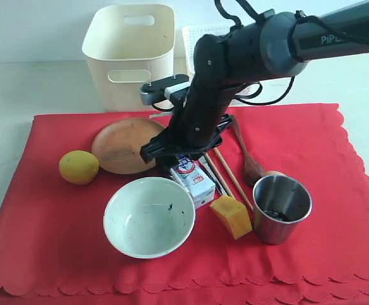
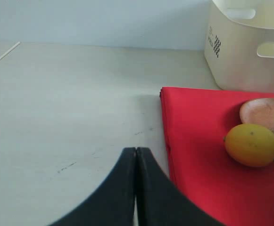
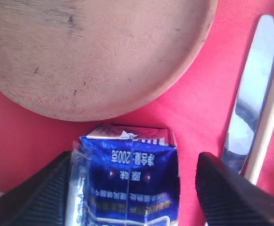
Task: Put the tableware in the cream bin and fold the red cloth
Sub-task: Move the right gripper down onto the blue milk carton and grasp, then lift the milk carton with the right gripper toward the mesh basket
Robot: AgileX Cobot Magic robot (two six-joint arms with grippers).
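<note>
The red cloth [image 1: 57, 241] covers the table under a brown plate [image 1: 124, 145], a pale bowl [image 1: 149, 216], a steel cup [image 1: 281, 208], a dark spoon [image 1: 251, 162] and chopsticks [image 1: 228, 175]. The cream bin [image 1: 130, 54] stands behind the cloth. My right gripper [image 3: 134, 160] is open and straddles the blue-white milk carton [image 3: 127, 183]. One finger is against the carton's side and a gap shows at the other. The plate [image 3: 94, 52] lies just beyond the carton, with the knife [image 3: 250, 108] beside it. My left gripper [image 2: 136, 149] is shut on nothing, over bare table beside the cloth's edge [image 2: 198, 179].
A lemon [image 1: 79, 167] rests on the cloth left of the plate. An orange-yellow wedge [image 1: 230, 216] lies between the bowl and the cup. A white lattice basket [image 1: 200, 38] stands behind my right arm, next to the bin. Pale tabletop [image 2: 70, 103] stretches left of the cloth.
</note>
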